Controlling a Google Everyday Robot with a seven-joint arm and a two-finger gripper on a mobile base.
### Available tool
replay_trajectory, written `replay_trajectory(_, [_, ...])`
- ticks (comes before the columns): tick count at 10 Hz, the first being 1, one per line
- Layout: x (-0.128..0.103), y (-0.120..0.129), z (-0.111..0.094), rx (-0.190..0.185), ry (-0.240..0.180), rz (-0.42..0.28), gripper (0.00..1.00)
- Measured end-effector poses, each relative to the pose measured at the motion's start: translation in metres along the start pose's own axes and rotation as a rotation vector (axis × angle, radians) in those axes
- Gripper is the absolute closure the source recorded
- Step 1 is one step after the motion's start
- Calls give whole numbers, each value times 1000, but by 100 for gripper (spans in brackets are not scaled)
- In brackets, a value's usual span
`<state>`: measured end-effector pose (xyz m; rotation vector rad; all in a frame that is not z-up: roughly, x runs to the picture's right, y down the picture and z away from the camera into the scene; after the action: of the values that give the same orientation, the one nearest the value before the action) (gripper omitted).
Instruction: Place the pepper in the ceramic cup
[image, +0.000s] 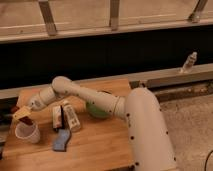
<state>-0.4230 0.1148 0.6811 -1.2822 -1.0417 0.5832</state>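
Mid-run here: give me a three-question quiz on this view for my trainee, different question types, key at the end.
1. True or false: the gripper is over the green bowl.
2. Which container sits directly below the gripper? A) the green bowl B) the ceramic cup C) a glass jar
3. Fill in: the blue object lies on the wooden table to the ___ of the ceramic cup in the camera view.

Key: 1 false, it hangs at the table's left end above the cup. 2 B. 3 right.
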Motion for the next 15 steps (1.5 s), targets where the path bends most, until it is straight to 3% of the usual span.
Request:
replay_trajectory(4, [0,0,0,0,0,1,99])
replay_trajectory(5, [0,0,0,0,0,1,94])
replay_trajectory(12, [0,0,-1,1,-1,1,24])
replay_trajectory(15, [1,-1,-1,1,-1,1,20])
